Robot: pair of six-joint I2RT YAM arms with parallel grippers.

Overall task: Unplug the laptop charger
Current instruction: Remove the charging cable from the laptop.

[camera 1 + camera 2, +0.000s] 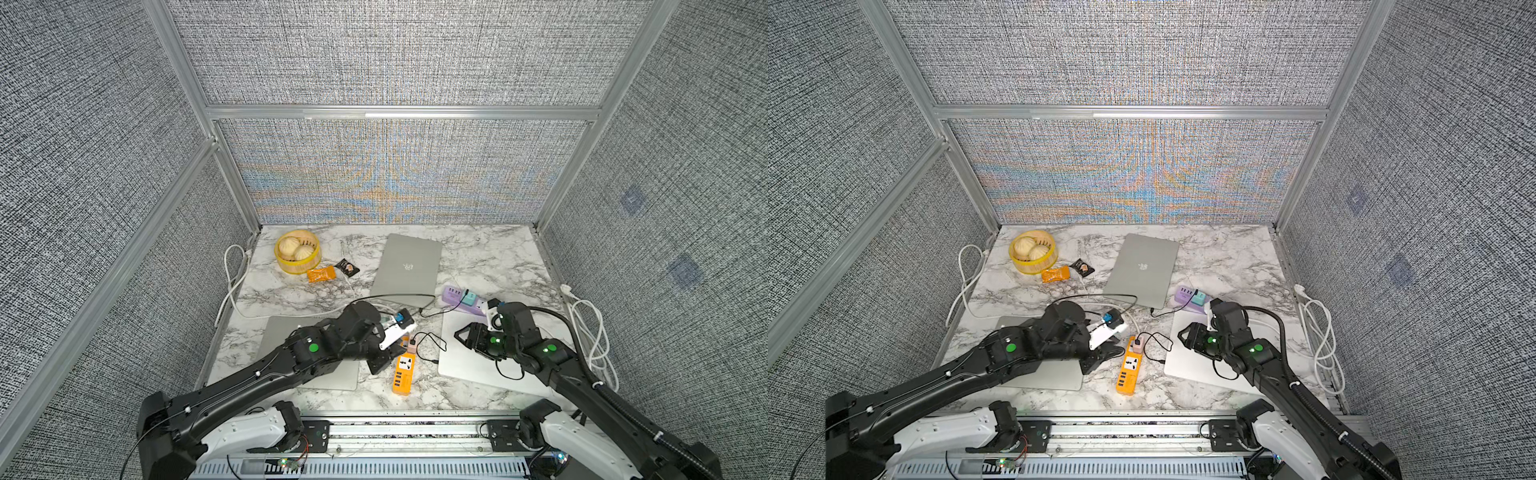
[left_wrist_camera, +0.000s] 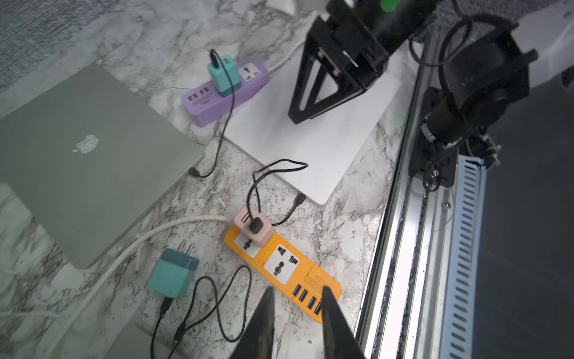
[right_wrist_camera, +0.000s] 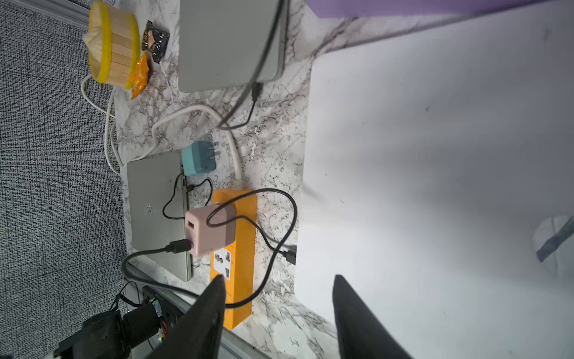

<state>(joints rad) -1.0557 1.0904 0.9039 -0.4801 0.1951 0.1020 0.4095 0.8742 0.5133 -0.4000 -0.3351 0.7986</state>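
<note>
A pink charger [image 2: 253, 228] [image 3: 209, 230] sits plugged into the orange power strip [image 1: 403, 372] [image 2: 279, 264]; its black cable [image 2: 273, 169] runs to the white laptop [image 1: 469, 365]. A teal charger [image 2: 224, 76] is plugged into the purple strip [image 1: 457, 296], cabled toward the grey laptop [image 1: 407, 266]. Another teal charger [image 2: 172, 273] [image 3: 198, 158] lies unplugged on the marble, prongs bare. My left gripper [image 2: 297, 290] [image 1: 384, 361] hovers over the orange strip's USB end, narrowly open and empty. My right gripper [image 3: 278, 277] [image 1: 461, 334] stands open and empty above the white laptop's edge.
A third laptop [image 1: 282, 332] lies under my left arm. A bamboo steamer with buns [image 1: 297, 251], an orange packet [image 1: 321, 274] and a dark wrapper [image 1: 347, 268] sit at the back left. White cords [image 1: 590, 332] coil along the side walls.
</note>
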